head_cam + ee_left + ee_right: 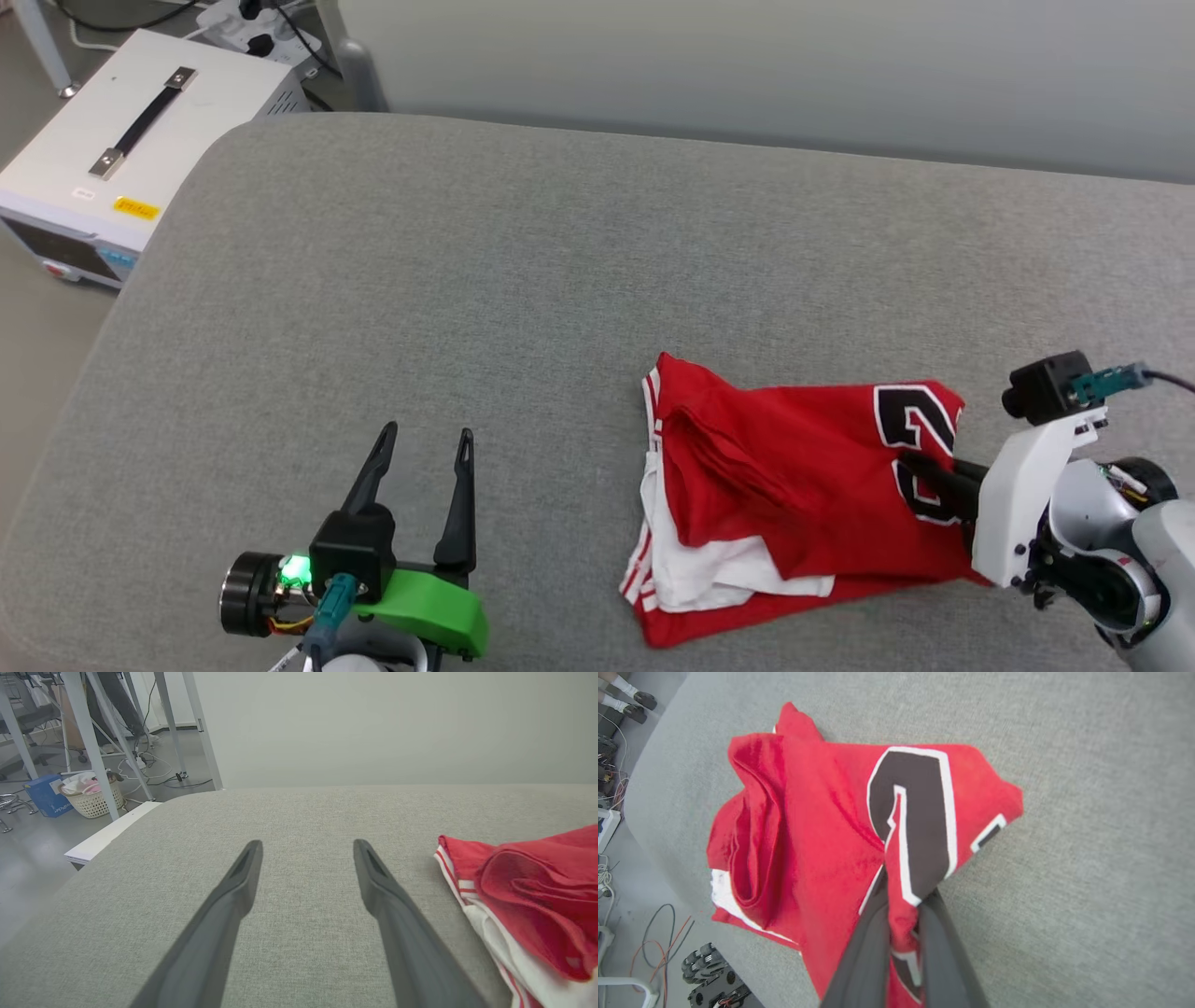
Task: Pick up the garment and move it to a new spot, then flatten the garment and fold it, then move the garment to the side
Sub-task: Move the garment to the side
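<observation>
1. The shirt (pixel 794 495) lies in a layered bundle on the right part of the gray padded top (pixel 467 261), close to its near edge. The red body faces up. A white sleeve and striped trim show along the shirt's left and near sides.
2. The black numerals (pixel 910 429), outlined in white, sit at the shirt's right end.
3. The right gripper (pixel 934 476) reaches in from the right and is clamped on a pinch of red cloth right at the numerals. In the right wrist view the cloth is bunched between its two dark fingers (pixel 873 933) and drawn into a ridge that runs toward them.
4. The rest of the shirt spreads away from that gripper, toward the middle of the padded top, with loose folds heaped at the far end. Whether the pinched part is off the surface cannot be told.
5. The left gripper (pixel 427 432) is over the padded top near its near edge, well to the left of the shirt. Its fingers are spread apart with bare gray cloth between them, and they point away from the robot.
6. In the left wrist view the shirt's striped edge lies to the right of the right-hand finger, apart from it.
7. A white box (pixel 140 121) with a black handle stands beside the far left corner of the padded top.
</observation>
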